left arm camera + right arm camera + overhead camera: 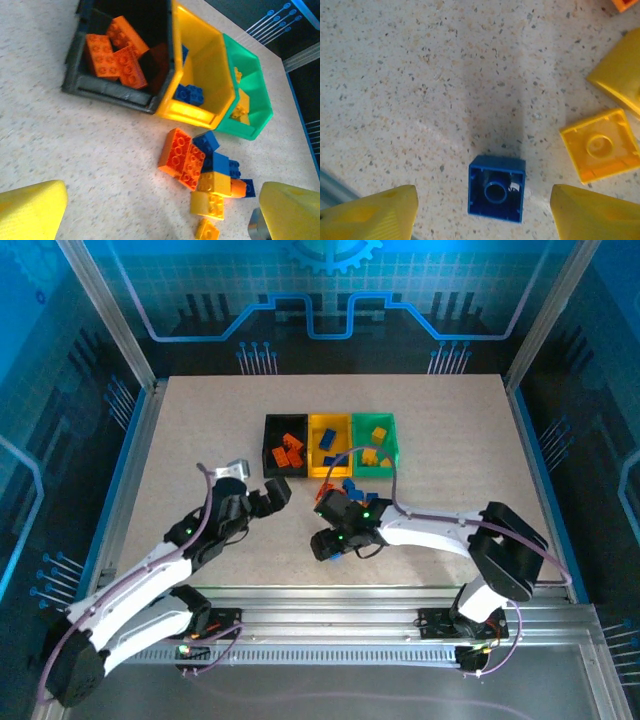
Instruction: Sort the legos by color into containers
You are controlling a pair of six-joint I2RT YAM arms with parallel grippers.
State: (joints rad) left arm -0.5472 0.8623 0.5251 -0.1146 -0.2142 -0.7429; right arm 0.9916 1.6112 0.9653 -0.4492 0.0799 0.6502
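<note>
**Both jaws released, loose legos by the bins**

The table [450,440] carries three bins in a touching row: black bin [268,446], yellow bin [330,418], green bin [373,417]. My left gripper [277,497] hangs near the black bin, jaws spread, nothing held. My right gripper [484,197] is low over the table with its jaws wide. They straddle a blue brick [496,188] lying hollow side up, fingers clear of it. Orange bricks [112,52] sit in the black bin. A loose pile [210,172] of orange, blue and yellow legos lies just before the yellow and green bins.
</note>
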